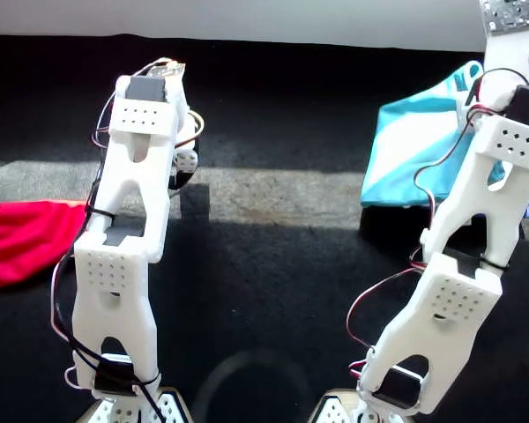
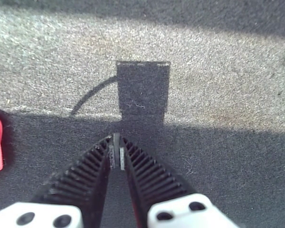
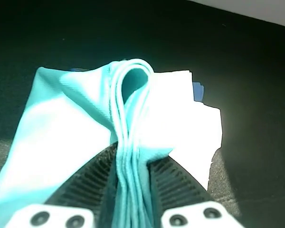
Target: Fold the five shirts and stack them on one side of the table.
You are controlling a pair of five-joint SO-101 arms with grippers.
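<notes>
Right wrist view has the right gripper clamped tight on a bunched fold of the turquoise shirt. Several layers of cloth are pinched between its ribbed black fingers, with barely any gap beyond the fabric's thickness, and the fold loops up just past the tips. In the high view that shirt lies at the far right of the black felt table, and the right arm leans from its near base out to the far right, its wrist over the cloth. The left gripper is closed on nothing, its fingers meeting at the tips just above the felt, at the edge of a sunlit band. The left arm stretches from its near base straight toward the far side, wrist bent downward. A crumpled red shirt lies at the table's left edge, near the left arm but apart from its gripper.
</notes>
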